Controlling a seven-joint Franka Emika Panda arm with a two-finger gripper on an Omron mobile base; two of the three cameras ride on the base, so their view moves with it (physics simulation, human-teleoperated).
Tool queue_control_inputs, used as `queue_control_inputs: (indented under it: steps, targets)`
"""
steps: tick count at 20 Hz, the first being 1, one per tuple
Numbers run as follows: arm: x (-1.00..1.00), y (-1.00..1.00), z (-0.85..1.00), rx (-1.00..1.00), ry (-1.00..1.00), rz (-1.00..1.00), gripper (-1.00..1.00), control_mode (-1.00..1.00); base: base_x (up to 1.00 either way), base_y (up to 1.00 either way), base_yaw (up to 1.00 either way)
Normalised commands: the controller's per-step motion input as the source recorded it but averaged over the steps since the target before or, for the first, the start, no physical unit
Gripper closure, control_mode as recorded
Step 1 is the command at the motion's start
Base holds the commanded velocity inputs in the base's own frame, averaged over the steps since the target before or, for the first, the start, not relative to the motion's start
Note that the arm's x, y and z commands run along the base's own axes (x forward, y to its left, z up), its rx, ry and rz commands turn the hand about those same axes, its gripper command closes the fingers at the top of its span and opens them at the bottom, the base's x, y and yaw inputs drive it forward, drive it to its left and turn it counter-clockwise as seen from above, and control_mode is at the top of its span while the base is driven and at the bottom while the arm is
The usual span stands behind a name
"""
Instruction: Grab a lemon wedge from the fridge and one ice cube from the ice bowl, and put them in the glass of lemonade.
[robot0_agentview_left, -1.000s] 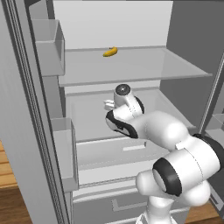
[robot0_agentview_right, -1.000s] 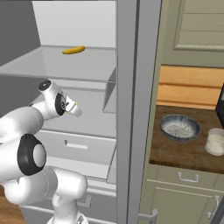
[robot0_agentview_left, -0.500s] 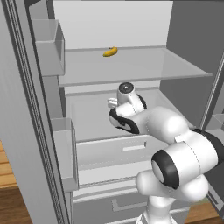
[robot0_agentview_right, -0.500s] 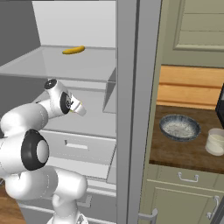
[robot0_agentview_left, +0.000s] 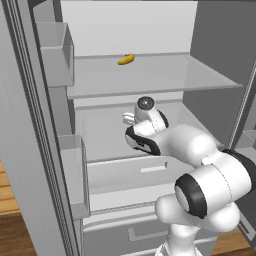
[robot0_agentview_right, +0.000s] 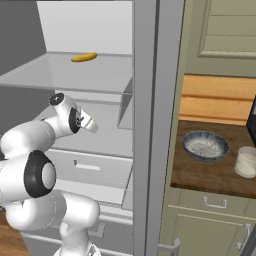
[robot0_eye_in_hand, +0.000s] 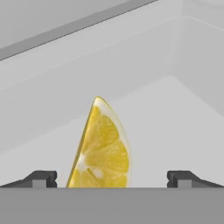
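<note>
The fridge (robot0_agentview_left: 30, 150) stands open. A small yellow banana lies on its upper glass shelf. My gripper (robot0_agentview_left: 129, 119) (robot0_agentview_right: 91, 124) is inside the fridge, in the compartment under that shelf, below the banana. In the hand view the lemon wedge (robot0_eye_in_hand: 101, 148) stands upright, large and central, between the wide-apart fingertips (robot0_eye_in_hand: 41, 178) of the open gripper (robot0_eye_in_hand: 111, 178), which touch nothing. On the counter to the right of the fridge sit the ice bowl (robot0_agentview_right: 205, 146) and, right of it, the glass of lemonade (robot0_agentview_right: 246, 162).
Door bins (robot0_agentview_left: 55, 52) hang on the open left door. A pulled-out drawer (robot0_agentview_left: 150, 170) sits below the hand. The fridge's right door edge (robot0_agentview_right: 146, 125) stands between the arm and the wooden counter (robot0_agentview_right: 200, 175). Beige cabinets (robot0_agentview_right: 225, 30) hang above.
The arm has reached slightly deeper and higher into the fridge compartment. The jaws stay open and the lemon wedge has not moved.
</note>
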Motion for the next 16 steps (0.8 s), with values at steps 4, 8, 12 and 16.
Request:
queue_control_inputs:
  steps: [4, 8, 12, 16]
  targets:
    - [0.09, -0.07, -0.14, 0.01, 0.00, 0.12, -1.00, -1.00, 0.00, 0.00, 0.00]
    - [0.00, 0.00, 0.00, 0.00, 0.00, 0.09, -1.00, -1.00, 0.00, 0.00, 0.00]
    - [0.00, 0.00, 0.00, 0.00, 0.00, 0.01, -1.00, -1.00, 0.00, 0.00, 0.00]
    - [0.00, 0.00, 0.00, 0.00, 0.00, 0.00, -1.00, -1.00, 0.00, 0.00, 0.00]
